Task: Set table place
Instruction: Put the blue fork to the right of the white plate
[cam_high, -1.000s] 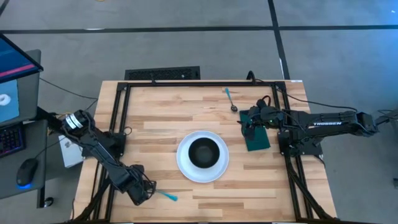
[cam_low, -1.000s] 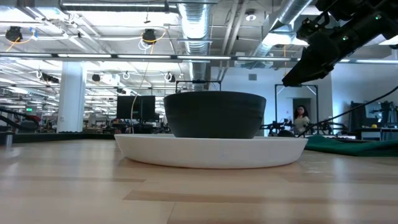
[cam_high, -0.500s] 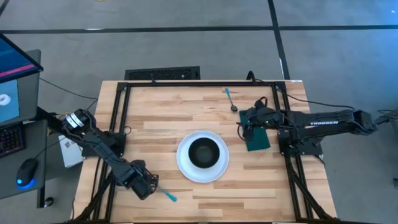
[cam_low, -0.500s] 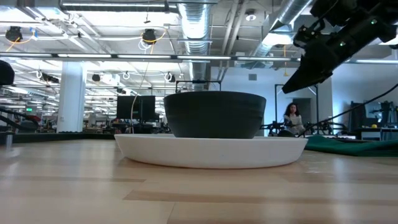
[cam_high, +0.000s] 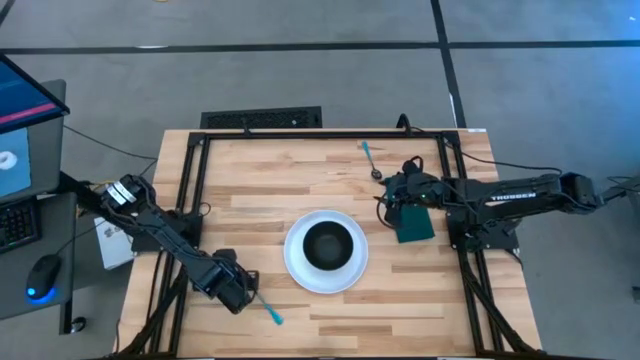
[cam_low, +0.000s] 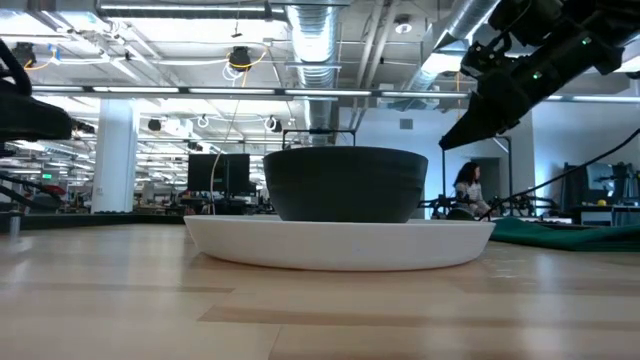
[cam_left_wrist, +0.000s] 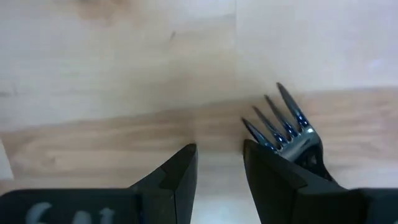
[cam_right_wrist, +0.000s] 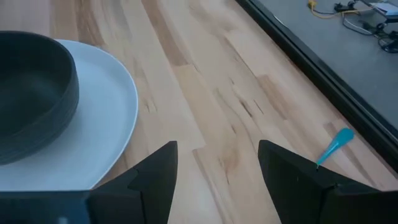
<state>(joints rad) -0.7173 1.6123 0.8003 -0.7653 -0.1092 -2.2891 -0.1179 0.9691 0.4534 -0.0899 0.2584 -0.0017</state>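
Observation:
A round white plate (cam_high: 345, 272) sits mid-table with a small black bowl (cam_high: 325, 245) on it. The dark green napkin (cam_high: 414, 224) lies flat to the plate's right. A blue-handled spoon (cam_high: 371, 158) lies near the far edge. The blue-handled fork (cam_high: 270, 313) lies near the near edge, left of the plate. My left gripper (cam_high: 238, 291) hovers low over the fork's tines (cam_left_wrist: 281, 123), open by a narrow gap (cam_left_wrist: 219, 163); the tines lie outside one finger. My right gripper (cam_high: 390, 196) is open (cam_right_wrist: 217, 155) above the table, between napkin and spoon. My left gripper stands from above with one finger (cam_left_wrist: 273, 174) right beside the fork's tines (cam_left_wrist: 292, 134), whose neck runs under that finger. Whether the finger touches the fork, I cannot tell.
The black frame (cam_high: 195, 190) rims the wooden table. Bare planks (cam_high: 260, 185) lie left of and beyond the plate. A keyboard (cam_high: 262, 119) sits past the far edge. In the low view the right arm (cam_low: 500, 90) hangs high right, and a person (cam_low: 468, 190) stands far behind.
My left gripper has moved from the near-left corner toward the far side and the right, over the fork's tine end. My right gripper has shifted off the napkin's far end toward the table's left.

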